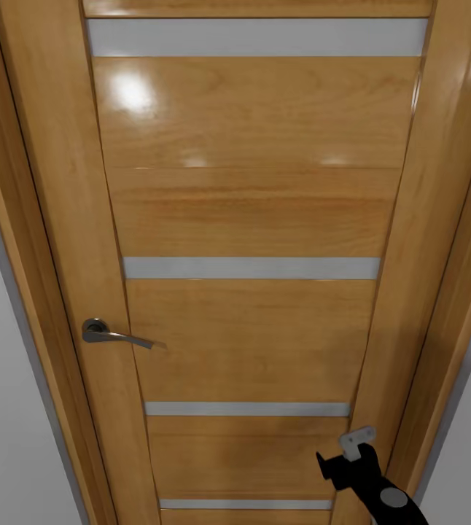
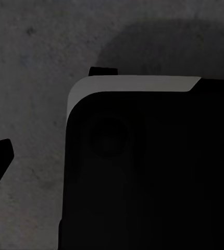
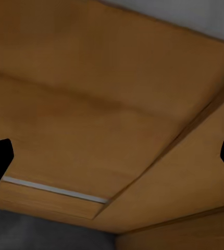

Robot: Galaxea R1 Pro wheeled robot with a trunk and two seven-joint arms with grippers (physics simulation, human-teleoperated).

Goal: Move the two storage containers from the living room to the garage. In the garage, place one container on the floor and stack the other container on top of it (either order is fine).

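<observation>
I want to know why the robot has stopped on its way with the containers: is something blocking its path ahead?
Yes. A shut orange-wood door with pale horizontal strips stands right in front of the robot. Its silver lever handle is untouched, and the right pincer hangs near the door's lower edge, by the frame.

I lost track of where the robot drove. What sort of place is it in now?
Probably a doorway indoors, close up to a shut orange-wood door with pale horizontal strips and a metal lever handle, pale grey wall beside the frame. The right claw is raised near the door's lower edge.
</observation>
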